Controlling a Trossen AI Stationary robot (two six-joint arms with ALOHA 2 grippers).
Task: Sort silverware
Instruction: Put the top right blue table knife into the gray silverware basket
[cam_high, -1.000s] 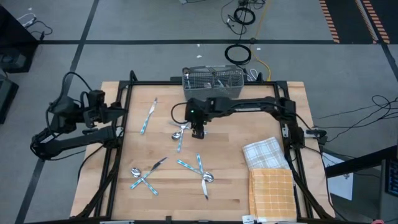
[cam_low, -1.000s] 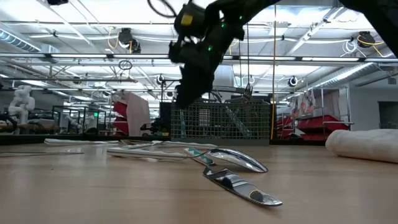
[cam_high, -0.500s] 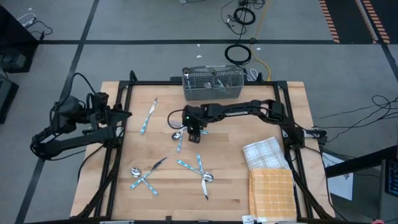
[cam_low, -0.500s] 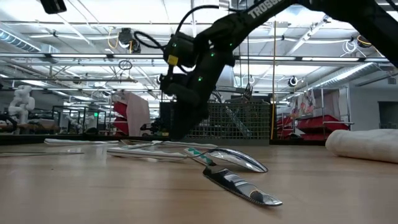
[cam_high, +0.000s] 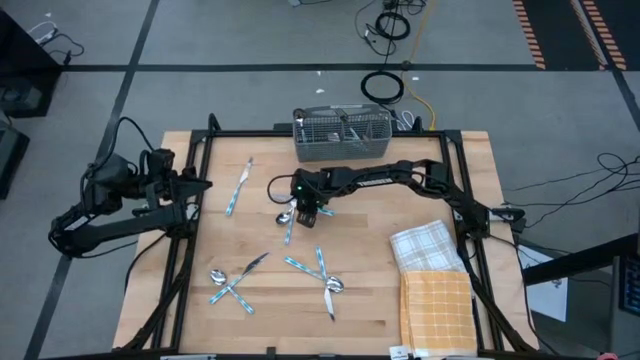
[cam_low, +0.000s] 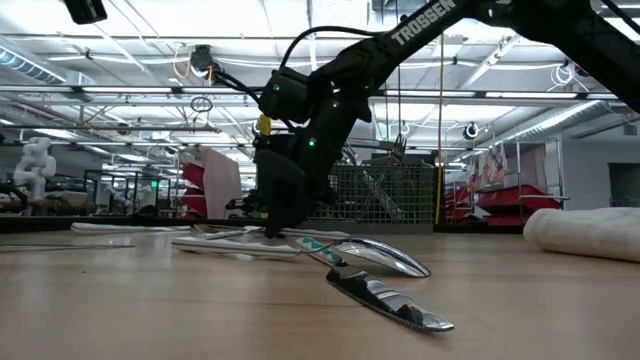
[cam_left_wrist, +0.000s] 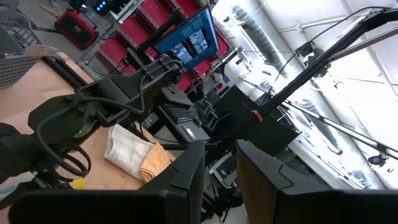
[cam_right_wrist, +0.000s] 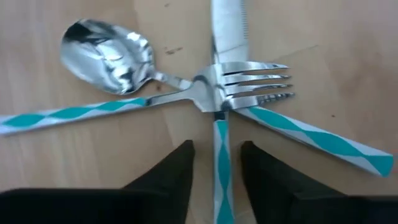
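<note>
A spoon (cam_right_wrist: 109, 56), a fork (cam_right_wrist: 252, 79) and a knife (cam_right_wrist: 227, 28) with teal patterned handles lie crossed on the wooden table, seen in the high view as a small pile (cam_high: 290, 215). My right gripper (cam_right_wrist: 217, 149) (cam_high: 305, 211) hangs low over that pile, pointing steeply down. It is open, one finger on each side of the knife's handle (cam_right_wrist: 222, 165), without touching it. In the low view it stands just above the tabletop (cam_low: 275, 226). My left gripper (cam_left_wrist: 219, 168) (cam_high: 196, 185) waits open and holding nothing beyond the table's left edge.
More silverware lies alone at far left (cam_high: 238, 187) and in crossed groups near the front (cam_high: 232, 283) (cam_high: 322, 275). The grey wire caddy (cam_high: 343, 135) stands at the far edge. Two folded towels (cam_high: 425, 247) (cam_high: 437, 310) lie at the right.
My right gripper has come down from well above the table onto the crossed pile, moving a little toward the table's left edge, and now stands just over the tabletop. The silverware has not moved.
</note>
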